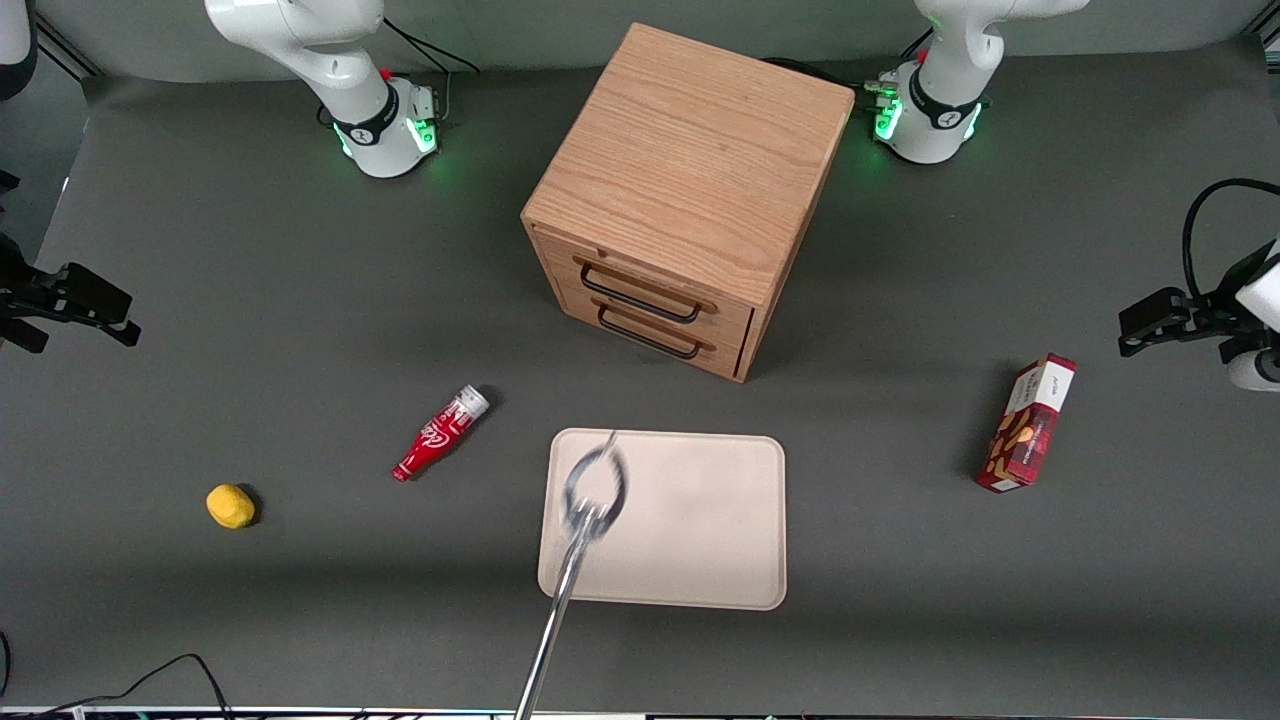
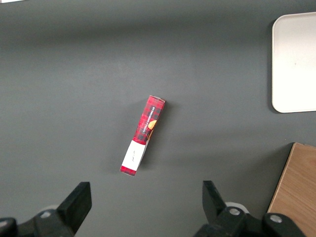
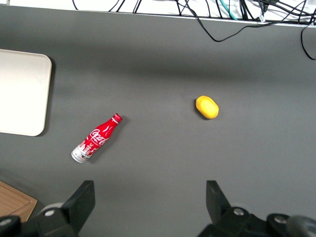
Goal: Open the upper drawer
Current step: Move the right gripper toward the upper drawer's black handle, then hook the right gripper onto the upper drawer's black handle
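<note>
The light oak cabinet [image 1: 690, 170] stands at mid table, and a corner of it shows in the right wrist view [image 3: 15, 207]. Its upper drawer [image 1: 725, 315] is shut flush, with a wide black wire handle [image 1: 640, 298]. The lower drawer [image 1: 720, 350] beneath it is shut too and has the same handle. My right gripper [image 1: 90, 320] hangs over the table at the working arm's end, far from the cabinet. In the right wrist view the gripper [image 3: 150, 192] is open and empty over bare grey table.
A beige tray [image 1: 700, 540] lies nearer the front camera than the cabinet, with nothing on it. A red cola bottle [image 1: 440, 432] and a yellow fruit [image 1: 230, 505] lie toward the working arm's end. A red box [image 1: 1030, 425] lies toward the parked arm's end.
</note>
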You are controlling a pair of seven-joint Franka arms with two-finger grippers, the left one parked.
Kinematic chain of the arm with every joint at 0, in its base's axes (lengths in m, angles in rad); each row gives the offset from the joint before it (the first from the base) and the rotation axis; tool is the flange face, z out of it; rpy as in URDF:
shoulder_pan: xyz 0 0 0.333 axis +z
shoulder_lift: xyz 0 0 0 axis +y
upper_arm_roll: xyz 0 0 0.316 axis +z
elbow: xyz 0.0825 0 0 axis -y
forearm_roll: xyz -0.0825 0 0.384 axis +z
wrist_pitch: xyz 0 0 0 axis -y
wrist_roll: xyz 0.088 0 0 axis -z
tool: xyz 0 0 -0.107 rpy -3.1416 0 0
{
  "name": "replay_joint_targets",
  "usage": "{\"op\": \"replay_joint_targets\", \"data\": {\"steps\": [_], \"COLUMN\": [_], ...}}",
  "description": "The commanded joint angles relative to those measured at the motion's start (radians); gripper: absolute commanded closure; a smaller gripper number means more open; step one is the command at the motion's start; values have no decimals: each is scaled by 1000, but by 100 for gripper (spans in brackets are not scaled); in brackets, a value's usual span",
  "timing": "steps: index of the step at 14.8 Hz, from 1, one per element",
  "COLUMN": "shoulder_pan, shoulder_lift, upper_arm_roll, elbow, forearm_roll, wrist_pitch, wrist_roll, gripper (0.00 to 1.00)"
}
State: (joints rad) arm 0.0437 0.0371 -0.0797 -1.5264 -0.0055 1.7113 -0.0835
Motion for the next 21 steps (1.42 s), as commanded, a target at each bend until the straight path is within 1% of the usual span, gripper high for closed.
{"op": "replay_joint_targets", "data": {"steps": [1,2,5,7,9,11,13,14,15,16,17,21], "shoulder_pan": [7,7,19,42,61,61,65,71,74,99,137,235], "shoulder_lift": [20,21,35,44,53,92,153,193,222,257,289,407], "upper_arm_roll": [3,4,52,118,214,326,424,476,510,533,537,538], "elbow": [29,32,52,52,54,55,87,115,129,138,149,213], "forearm_roll": [21,18,12,12,-1,-20,-100,-117,-122,-126,-129,-117], "wrist_pitch": [-15,-15,-16,-16,-15,-7,-1,-2,-1,-1,-1,1], "wrist_roll": [19,18,7,4,-5,-115,-171,-171,-171,-173,-183,-216], "gripper": [0,0,0,0,0,0,0,0,0,0,0,0]}}
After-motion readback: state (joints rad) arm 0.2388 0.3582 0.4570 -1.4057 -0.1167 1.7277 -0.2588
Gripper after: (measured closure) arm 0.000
